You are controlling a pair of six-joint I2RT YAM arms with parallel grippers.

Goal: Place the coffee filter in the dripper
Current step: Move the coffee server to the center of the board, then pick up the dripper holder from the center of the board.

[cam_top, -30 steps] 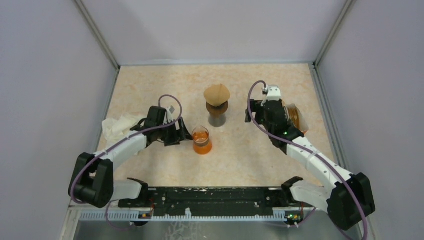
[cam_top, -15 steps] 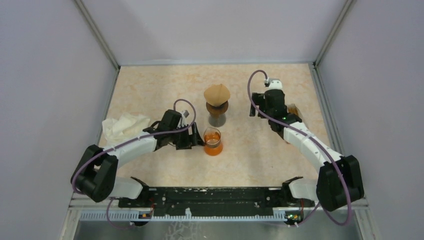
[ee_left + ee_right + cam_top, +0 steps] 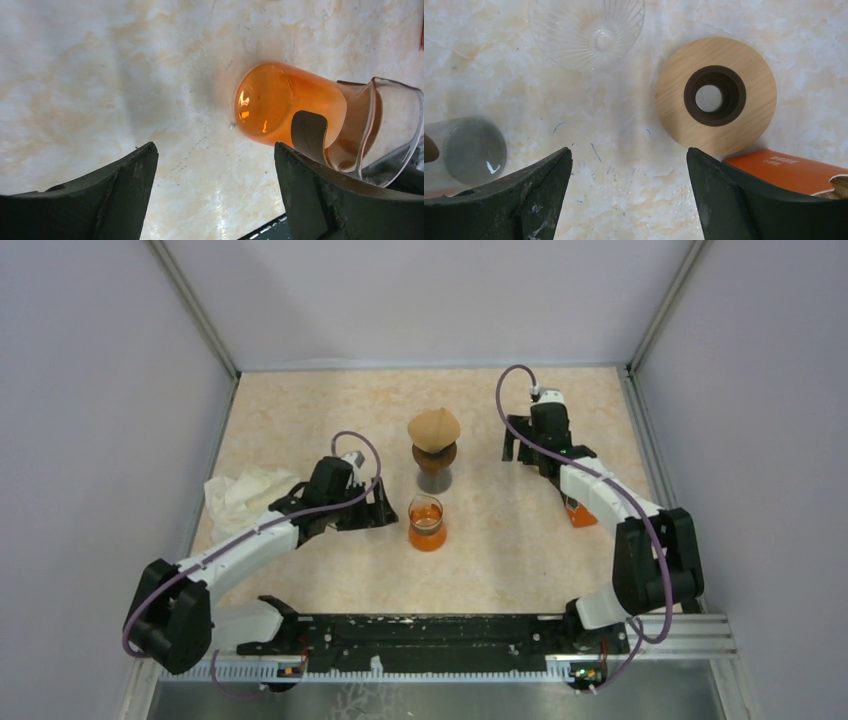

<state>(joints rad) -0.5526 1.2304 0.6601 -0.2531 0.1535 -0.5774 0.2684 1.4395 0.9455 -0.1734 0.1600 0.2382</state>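
Here left arm (image 3: 262,533) angles toward beaker (image 3: 426,524); right arm (image 3: 592,486) stretches rearward.

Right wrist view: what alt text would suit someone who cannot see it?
The open right gripper, two dark fingers holding nothing, hovers over a beige marbled table. Beyond it lie a round wooden ring with a dark centre hole and a clear ribbed glass cone; a clear glass cup shows at left, an orange box corner at right.
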